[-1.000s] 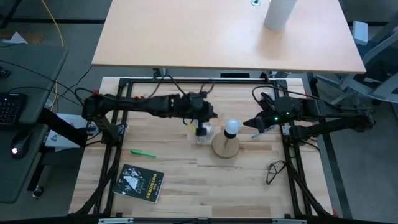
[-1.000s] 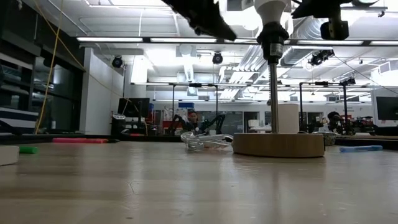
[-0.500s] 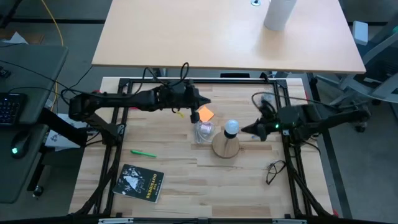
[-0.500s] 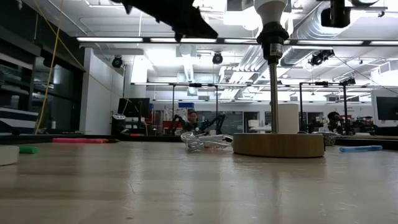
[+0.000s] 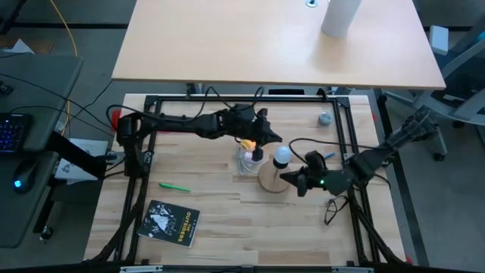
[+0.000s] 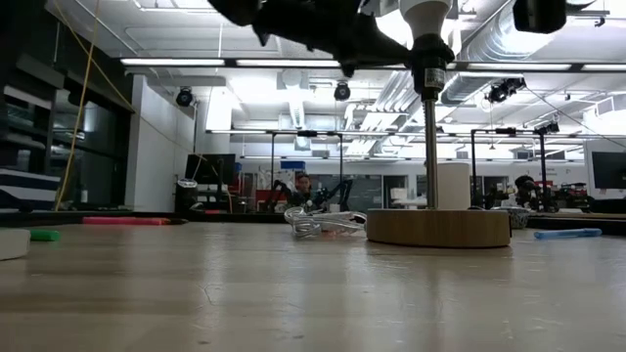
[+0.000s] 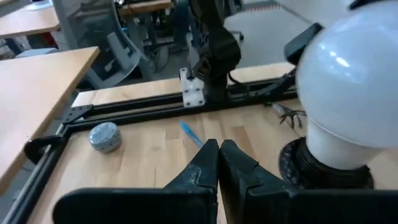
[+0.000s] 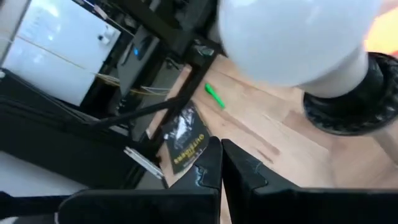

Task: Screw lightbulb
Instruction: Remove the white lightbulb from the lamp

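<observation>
The white frosted lightbulb point(image 5: 282, 157) sits by its base in a black socket point(image 6: 430, 68) on a thin post rising from the tan wooden disc point(image 5: 274, 180). My left gripper point(image 5: 267, 144) is shut just to the bulb's left and far side; in the left wrist view point(image 7: 217, 152) its tips stand beside the bulb point(image 7: 351, 81), apart from it. My right gripper point(image 5: 288, 177) is shut at the disc's right side; in the right wrist view point(image 8: 221, 152) its tips point past the bulb point(image 8: 292, 37) and the socket point(image 8: 357, 99).
A see-through packet point(image 5: 246, 161) and an orange note point(image 5: 246, 142) lie left of the disc under my left arm. A green pen point(image 5: 174, 186) and a black book point(image 5: 173, 222) lie near left. A blue pen point(image 5: 330, 155), a grey round thing point(image 5: 325, 118) and spectacles point(image 5: 333, 209) lie right.
My left gripper drew back from over the packet toward the far left, then came right to the bulb's side. My right gripper has gone toward the near edge and left, keeping its height. The bulb and its stand have kept still.
</observation>
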`<state>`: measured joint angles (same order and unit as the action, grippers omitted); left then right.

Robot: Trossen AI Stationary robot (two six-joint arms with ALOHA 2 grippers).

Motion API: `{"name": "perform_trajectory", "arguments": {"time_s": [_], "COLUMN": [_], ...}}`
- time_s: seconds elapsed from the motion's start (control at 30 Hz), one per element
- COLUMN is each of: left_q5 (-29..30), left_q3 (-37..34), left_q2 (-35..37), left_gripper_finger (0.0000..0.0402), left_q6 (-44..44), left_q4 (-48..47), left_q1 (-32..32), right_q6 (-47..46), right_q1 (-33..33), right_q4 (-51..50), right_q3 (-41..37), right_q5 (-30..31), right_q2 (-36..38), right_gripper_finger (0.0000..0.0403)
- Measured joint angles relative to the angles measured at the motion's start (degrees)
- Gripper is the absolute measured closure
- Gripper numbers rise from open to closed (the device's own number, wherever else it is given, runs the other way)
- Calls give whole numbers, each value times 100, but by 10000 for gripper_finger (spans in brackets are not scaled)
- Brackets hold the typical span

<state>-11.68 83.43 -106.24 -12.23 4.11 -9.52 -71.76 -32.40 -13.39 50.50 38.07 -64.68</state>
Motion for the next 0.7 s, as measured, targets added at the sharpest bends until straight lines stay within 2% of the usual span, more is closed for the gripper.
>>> {"name": "perform_trajectory", "arguments": {"time_s": [0.13, 0.3, 0.43, 0.53, 0.7], "left_q5": [37, 293, 374, 470, 1036], "left_q3": [213, 220, -47, -395, -1155], "left_q2": [162, 1078, 2163, 3086, 4618], "left_gripper_finger": [402, 401, 402, 402, 402], "left_q6": [-249, -338, -285, -29, 679], "left_q4": [-607, -1835, -2515, -2616, -2604], "left_q1": [-161, -675, -988, -1069, -968], "right_q6": [327, 744, 1229, 1679, 3141], "right_q1": [-19, -115, -291, -385, -470], "right_q4": [-47, -665, -1209, -1490, -1500], "right_q3": [0, 0, 2, 7, 7], "right_q5": [99, 266, 855, 1610, 2612], "right_q2": [105, 851, 1756, 2490, 3594], "right_gripper_finger": [403, 403, 403, 403, 403]}}
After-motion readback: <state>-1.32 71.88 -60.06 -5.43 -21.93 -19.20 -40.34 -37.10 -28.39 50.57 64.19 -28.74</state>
